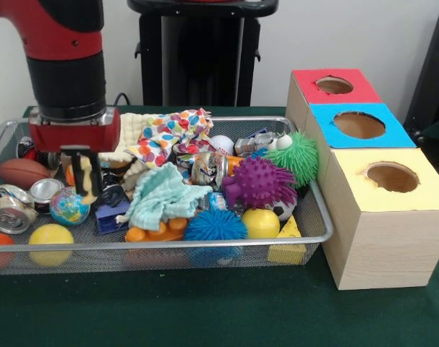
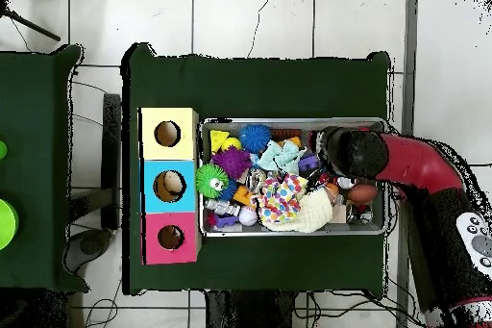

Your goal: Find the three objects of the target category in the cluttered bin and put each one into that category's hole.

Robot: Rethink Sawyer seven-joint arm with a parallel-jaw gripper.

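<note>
A wire mesh bin (image 1: 161,246) holds a heap of toys, cloths and cans. My gripper (image 1: 87,189) hangs low over the bin's left part in the front view, just above a globe ball (image 1: 67,206) and beside a crushed can (image 1: 45,190). Something pale shows at its tip. From overhead the red arm's wrist (image 2: 354,154) covers the gripper at the bin's right end. Three boxes with round holes stand in a row beside the bin: red (image 1: 333,85), blue (image 1: 358,124) and yellow (image 1: 393,177).
In the bin lie a purple spiky ball (image 1: 259,181), a green one (image 1: 300,155), a blue one (image 1: 214,225), yellow balls (image 1: 50,235), a football (image 1: 22,172), a teal cloth (image 1: 161,195), a patterned cloth (image 1: 172,134) and a crushed can (image 1: 9,210).
</note>
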